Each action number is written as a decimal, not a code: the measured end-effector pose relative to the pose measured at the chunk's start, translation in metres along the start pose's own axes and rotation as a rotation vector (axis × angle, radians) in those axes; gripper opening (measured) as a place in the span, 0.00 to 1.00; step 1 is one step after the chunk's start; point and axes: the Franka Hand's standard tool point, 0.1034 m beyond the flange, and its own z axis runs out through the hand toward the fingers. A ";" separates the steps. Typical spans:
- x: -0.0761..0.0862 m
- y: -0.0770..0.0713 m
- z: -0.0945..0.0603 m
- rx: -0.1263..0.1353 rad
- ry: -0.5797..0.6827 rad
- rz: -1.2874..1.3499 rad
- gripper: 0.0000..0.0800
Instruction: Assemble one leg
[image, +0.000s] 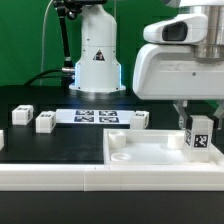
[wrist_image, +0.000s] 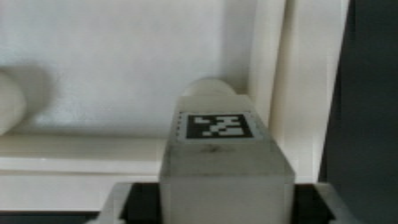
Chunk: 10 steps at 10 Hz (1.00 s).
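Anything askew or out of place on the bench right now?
Nothing stands out. The gripper holds one leg upright over the tabletop; three of the other legs and the marker board lie in a tidy row.

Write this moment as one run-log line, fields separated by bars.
pincer: shut on leg | leg: upright, over tabletop corner | four spare legs on table | marker board behind

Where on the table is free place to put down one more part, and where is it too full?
Free: the black table in front of the loose legs, left of the tabletop in the exterior view. Crowded: around the marker board, and where the gripper holds the leg.
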 end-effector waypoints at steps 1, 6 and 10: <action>0.000 0.001 0.000 0.007 0.003 0.077 0.36; -0.003 0.008 0.001 0.049 0.051 0.492 0.37; -0.004 0.017 0.001 0.032 0.049 0.590 0.38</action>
